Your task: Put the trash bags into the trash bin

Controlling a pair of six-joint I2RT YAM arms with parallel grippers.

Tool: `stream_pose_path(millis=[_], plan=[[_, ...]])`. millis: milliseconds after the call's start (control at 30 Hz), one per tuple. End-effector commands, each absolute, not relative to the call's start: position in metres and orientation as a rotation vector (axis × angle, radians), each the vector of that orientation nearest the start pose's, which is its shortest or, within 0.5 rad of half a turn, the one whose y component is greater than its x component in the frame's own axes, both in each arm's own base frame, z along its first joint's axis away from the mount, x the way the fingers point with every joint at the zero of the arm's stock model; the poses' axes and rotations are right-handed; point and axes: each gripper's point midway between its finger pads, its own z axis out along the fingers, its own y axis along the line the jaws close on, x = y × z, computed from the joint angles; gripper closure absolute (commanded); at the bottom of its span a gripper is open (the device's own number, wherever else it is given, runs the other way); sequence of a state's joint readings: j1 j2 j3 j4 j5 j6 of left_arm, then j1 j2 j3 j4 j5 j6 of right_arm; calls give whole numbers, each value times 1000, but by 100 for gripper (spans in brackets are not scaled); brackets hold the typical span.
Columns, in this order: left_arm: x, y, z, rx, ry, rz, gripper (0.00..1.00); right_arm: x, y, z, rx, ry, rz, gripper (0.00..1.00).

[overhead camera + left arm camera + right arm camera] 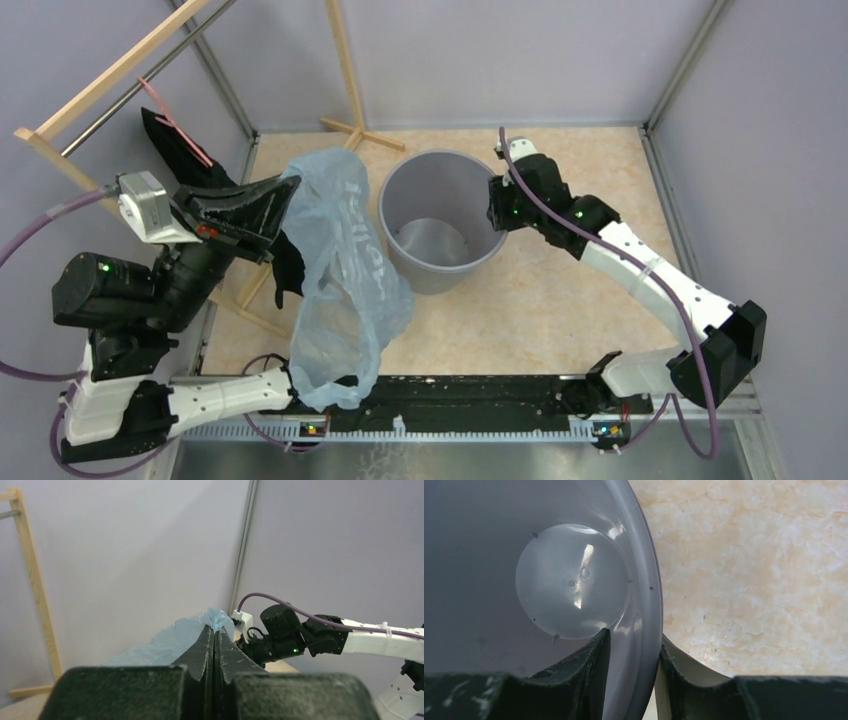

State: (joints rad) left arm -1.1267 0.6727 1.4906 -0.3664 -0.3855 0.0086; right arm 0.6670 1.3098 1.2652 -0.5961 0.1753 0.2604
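Bag: the pale-blue film bag (pixel 335 300) hangs in one long, floppy drape from my left end effector down toward the arm bases at 6 o'clock. It sits at the bin's 9 o'clock, its upper fold just beside the rim. None of it is inside.
Left end effector (pixel 215 630): jaws pressed together on the bag's top edge, with a tuft of film poking past the tips. It is held high.
Bin (pixel 440 275): upright on the bench (pixel 560 300), mouth open. I see nothing in it.
Right end effector (pixel 497 212): at the bin's 3 o'clock, astride the rim with one finger inside and one outside. The jaws are narrow but parted, and the inner finger looks clear of the wall, so I judge it loose, not clamped.
Step in hand: carrying the bag over the mouth, by my reading.
Doing it well: I'd close the right jaws on the rim first to steady the bin. Then I'd lift the left until the tail can clear the 9 o'clock rim, centre over the mouth, and lower slowly so the film piles in before letting go.
Risk: the tail may drape outside, or drag the bin.
Far: a black cloth (pixel 175 150) hangs on the wooden rack (pixel 120 75) at 10 o'clock. I'd leave it alone.
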Motion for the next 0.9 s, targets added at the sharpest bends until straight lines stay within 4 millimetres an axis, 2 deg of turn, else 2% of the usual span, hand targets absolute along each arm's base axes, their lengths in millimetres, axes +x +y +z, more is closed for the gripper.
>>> stream_pose_path(millis=[0, 100, 167, 333, 500, 533, 600, 733, 867], plan=[[128, -105, 607, 279, 1028, -734, 100, 308, 219, 248, -407, 2162, 306, 68], [131, -98, 621, 242, 999, -714, 100, 312, 214, 260, -368, 2147, 276, 90], [133, -98, 626, 226, 994, -701, 100, 312, 211, 270, -348, 2143, 270, 100], [143, -88, 636, 134, 986, -663, 100, 308, 202, 280, -321, 2183, 222, 100], [142, -90, 659, 103, 924, -691, 100, 304, 196, 270, -335, 2227, 183, 100], [142, -92, 665, 102, 911, -693, 100, 304, 195, 269, -332, 2231, 174, 96], [145, -101, 673, 113, 902, -685, 100, 304, 194, 267, -328, 2239, 165, 81], [150, -118, 693, 143, 871, -666, 100, 303, 191, 276, -318, 2215, 169, 59], [159, -136, 707, 159, 862, -640, 100, 298, 187, 289, -305, 2178, 188, 48]])
